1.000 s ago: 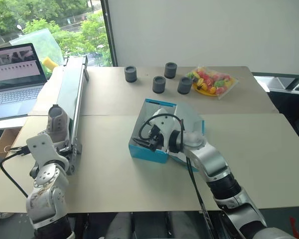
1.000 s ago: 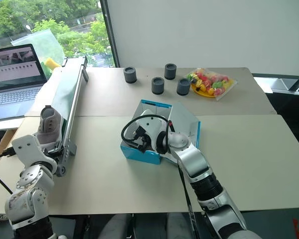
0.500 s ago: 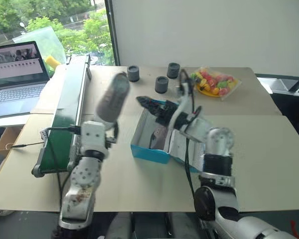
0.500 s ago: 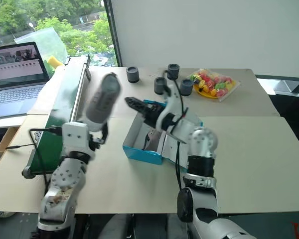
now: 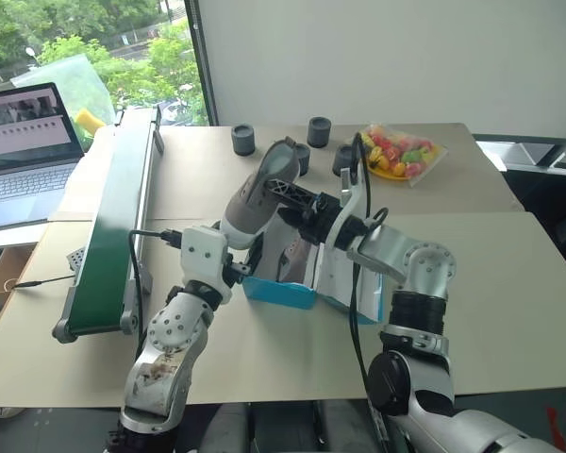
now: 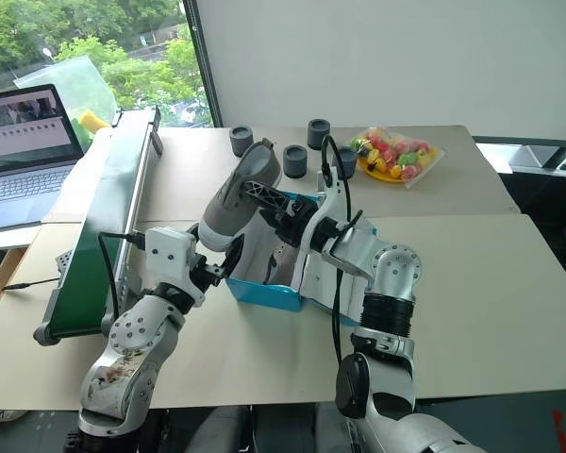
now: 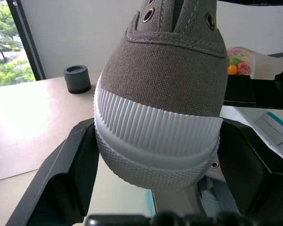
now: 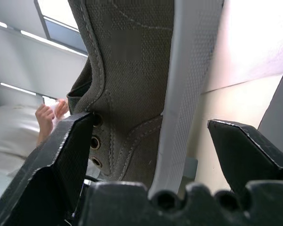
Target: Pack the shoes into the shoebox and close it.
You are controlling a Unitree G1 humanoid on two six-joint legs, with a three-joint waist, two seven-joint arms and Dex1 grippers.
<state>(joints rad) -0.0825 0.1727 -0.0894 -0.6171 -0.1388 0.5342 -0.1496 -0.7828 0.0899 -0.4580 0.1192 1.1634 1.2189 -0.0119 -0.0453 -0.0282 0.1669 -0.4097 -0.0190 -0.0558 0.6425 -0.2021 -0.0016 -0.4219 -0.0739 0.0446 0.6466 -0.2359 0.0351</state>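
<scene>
A grey shoe [image 5: 255,193] with a white sole hangs tilted above the left end of the blue shoebox [image 5: 278,291], toe low and heel high. My left gripper [image 7: 158,155] is shut on its white toe rim. From the box side my right gripper [image 5: 289,196] straddles the upper part of the same shoe [image 8: 132,70]. It is open: one finger [image 8: 61,155] lies at the eyelets, the other [image 8: 247,150] is clear of the sole. A second shoe [image 5: 297,255] lies inside the box. The white-lined lid [image 5: 338,276] stands open on the box's right.
A long green conveyor [image 5: 113,217] runs along the table's left side, with a laptop [image 5: 24,142] beyond it. Several dark cylinders [image 5: 243,140] and a bag of colourful toy fruit [image 5: 396,153] sit at the table's far side. A person's hand [image 8: 49,115] shows in the background.
My left arm has swung the shoe from the conveyor over to the box. My right gripper rose out of the box, rolled over and came around the shoe.
</scene>
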